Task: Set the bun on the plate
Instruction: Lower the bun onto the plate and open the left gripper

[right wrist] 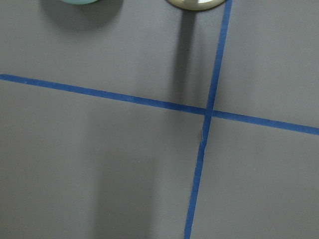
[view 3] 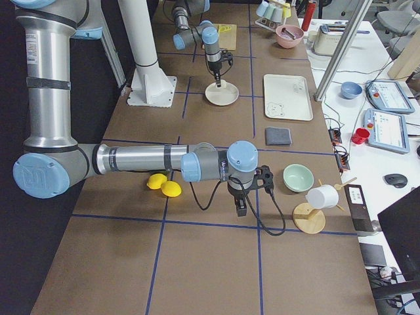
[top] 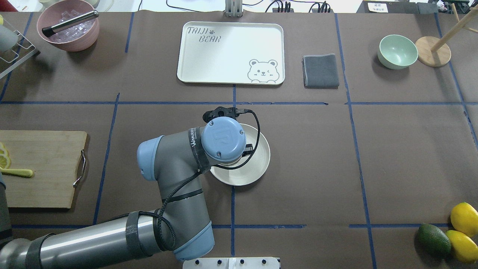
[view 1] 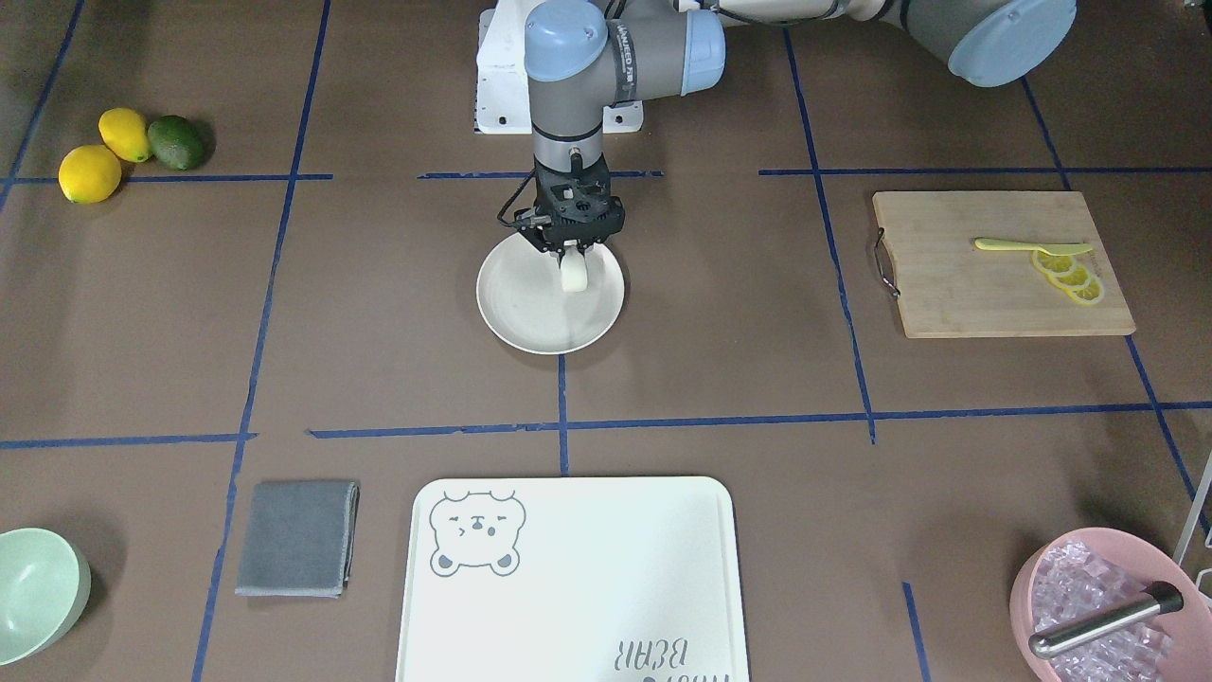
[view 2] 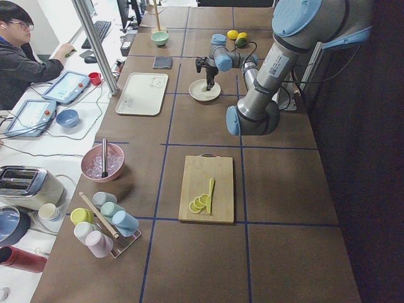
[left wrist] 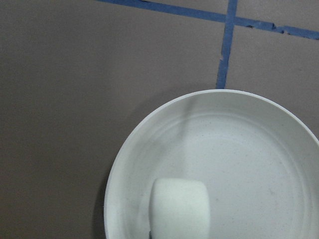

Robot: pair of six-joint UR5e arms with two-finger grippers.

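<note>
The cream-white plate [view 1: 530, 317] lies near the table's middle, also seen in the overhead view as the plate [top: 259, 164]. My left gripper [view 1: 571, 254] points straight down over its robot-side half, shut on the small white bun [view 1: 573, 275]. In the left wrist view the bun [left wrist: 179, 206] sits at the bottom edge, inside the plate's rim [left wrist: 149, 124]. Whether it touches the plate I cannot tell. My right gripper [view 3: 240, 210] shows only in the exterior right view, hanging over bare table; its state I cannot tell.
A bear-printed tray [view 1: 568, 578], grey cloth [view 1: 298, 538] and mint bowl [view 1: 38, 592] lie on the operators' side. A cutting board [view 1: 985, 284] holds lemon slices [view 1: 1070, 275]. A pink ice bowl [view 1: 1098, 606], two lemons [view 1: 90, 173] and an avocado [view 1: 175, 142] sit at corners.
</note>
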